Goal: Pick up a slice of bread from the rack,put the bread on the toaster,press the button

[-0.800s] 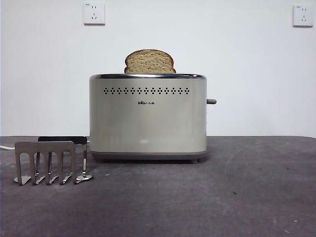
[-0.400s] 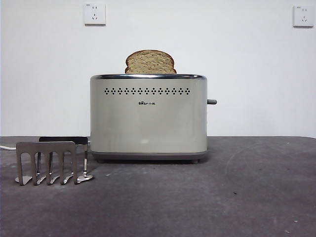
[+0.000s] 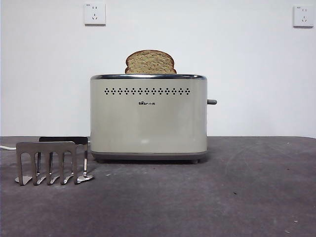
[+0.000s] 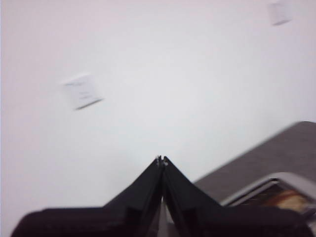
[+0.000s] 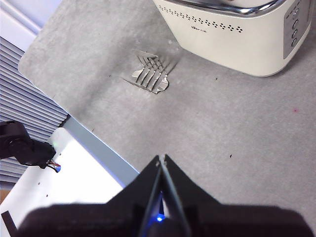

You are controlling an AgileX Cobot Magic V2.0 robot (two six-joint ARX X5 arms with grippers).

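The slice of bread [image 3: 150, 62] stands upright in the top of the cream toaster [image 3: 148, 118], its rounded brown top sticking out above the chrome rim. The button [image 3: 212, 101], a small grey knob, juts from the toaster's right end. The grey metal rack [image 3: 48, 162] stands bare at the front left of the table. Neither arm shows in the front view. My left gripper [image 4: 161, 159] is shut and held high, with the toaster's top [image 4: 276, 190] and the bread [image 4: 291, 198] below it. My right gripper [image 5: 161, 158] is shut above the table, well away from the rack [image 5: 149, 73] and toaster [image 5: 237, 24].
Two white wall sockets [image 3: 94, 13] [image 3: 302, 15] sit high on the wall behind. A white cable [image 3: 7, 147] lies at the table's left edge. In the right wrist view the table's edge [image 5: 94, 143] runs close by, with a white surface beyond it.
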